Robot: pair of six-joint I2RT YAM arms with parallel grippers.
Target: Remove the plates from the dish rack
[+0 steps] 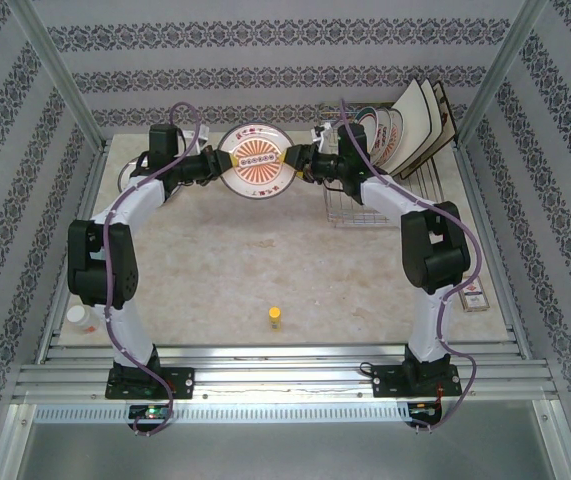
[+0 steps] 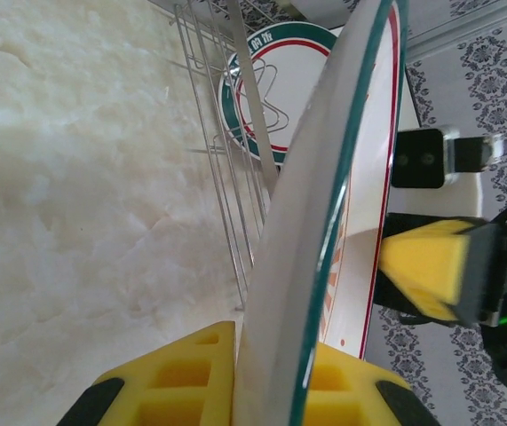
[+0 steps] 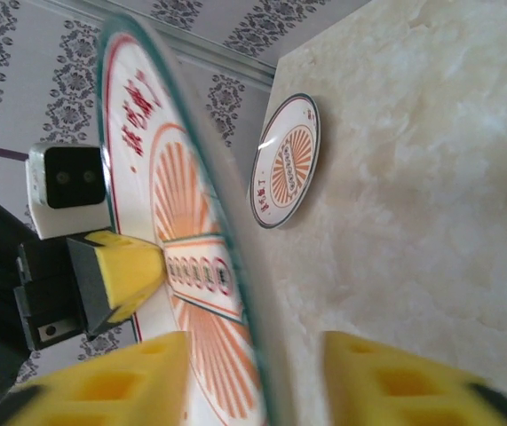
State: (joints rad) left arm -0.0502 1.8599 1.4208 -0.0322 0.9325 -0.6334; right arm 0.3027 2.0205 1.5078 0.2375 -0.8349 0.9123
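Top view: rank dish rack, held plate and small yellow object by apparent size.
1. dish rack
2. held plate, lifted nearer the camera, yet plainly smaller
3. yellow object

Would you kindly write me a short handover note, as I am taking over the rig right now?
Left end effector: shut on the rim of the held round plate, in the air above the table, far middle.
Right end effector: open, fingers either side of that plate's opposite rim, not clamping.
Done: one unloaded plate lies on the table, far left.
Left: set down the held round plate; several round and square plates stand in the dish rack, far right.
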